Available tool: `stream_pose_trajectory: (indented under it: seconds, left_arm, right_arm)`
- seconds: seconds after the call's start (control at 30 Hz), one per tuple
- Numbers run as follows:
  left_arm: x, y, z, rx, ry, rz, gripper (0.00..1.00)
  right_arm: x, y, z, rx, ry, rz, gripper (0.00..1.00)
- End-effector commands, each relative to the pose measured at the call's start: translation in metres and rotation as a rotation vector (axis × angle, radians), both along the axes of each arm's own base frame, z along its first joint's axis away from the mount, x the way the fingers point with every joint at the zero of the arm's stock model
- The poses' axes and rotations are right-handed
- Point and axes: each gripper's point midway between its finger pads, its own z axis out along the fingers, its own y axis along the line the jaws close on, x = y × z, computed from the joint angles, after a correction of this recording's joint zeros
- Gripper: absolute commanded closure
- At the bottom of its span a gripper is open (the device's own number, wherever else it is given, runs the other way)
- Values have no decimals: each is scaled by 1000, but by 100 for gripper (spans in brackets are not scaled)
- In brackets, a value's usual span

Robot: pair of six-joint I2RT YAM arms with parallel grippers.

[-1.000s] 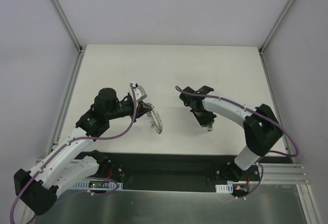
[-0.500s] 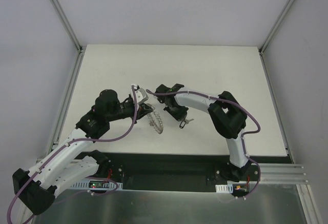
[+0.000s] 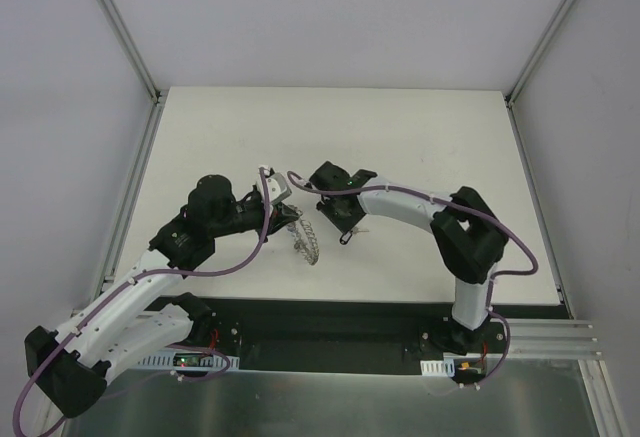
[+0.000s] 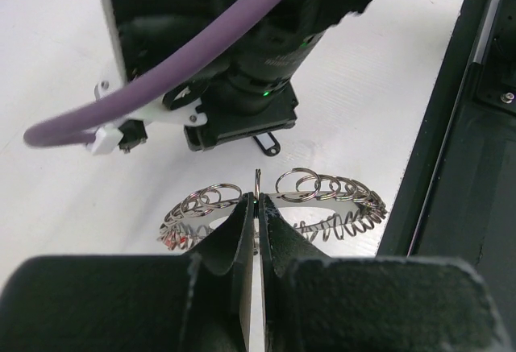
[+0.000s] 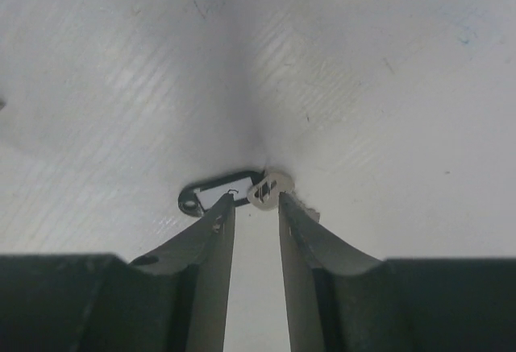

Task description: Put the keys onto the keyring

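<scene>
The keyring is a flat grey ring with wiry silver loops round its rim and a red tag at its left. My left gripper is shut on its near rim and holds it on edge well above the table; both show in the top view, the gripper and the keyring. My right gripper is letting go of one key at its fingertips: a silver head with a black oblong tag. In the top view this gripper sits just right of the keyring. The second key is out of view.
The white table has raised metal rails along its left and right edges. A black strip runs along the near edge by the arm bases. The right arm's purple cable crosses the left wrist view.
My right arm has swung left across the table with the key, from the right of centre to right beside the keyring. My left gripper has kept its hold on the keyring, almost still.
</scene>
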Motion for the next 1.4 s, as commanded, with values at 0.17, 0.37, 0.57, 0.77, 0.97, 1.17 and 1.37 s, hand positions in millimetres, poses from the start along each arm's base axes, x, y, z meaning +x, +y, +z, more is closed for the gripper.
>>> stream_pose_trajectory:
  seconds: [0.17, 0.37, 0.57, 0.77, 0.97, 1.17, 1.37]
  left_arm:
    - [5, -6, 11, -23, -51, -11, 100]
    - [7, -6, 7, -14, -39, -6, 100]
    - [10, -7, 3, -4, -28, -1, 100]
    - [12, -8, -1, 5, -18, 0, 100]
    - [13, -8, -3, 12, -13, 4, 100]
    - [12, -9, -3, 11, -12, -2, 100]
    - [13, -9, -3, 11, -10, -3, 100]
  right_arm:
    - [14, 10, 48, 338, -270, 7, 69]
    - [14, 9, 31, 455, -316, -25, 76]
    - [12, 14, 21, 500, -316, -32, 78]
    - [11, 12, 15, 499, -315, -44, 80]
    - [8, 9, 18, 507, -314, -57, 81]
    - [3, -3, 28, 493, -332, -83, 77]
    - [-1, -5, 20, 482, -307, -87, 79]
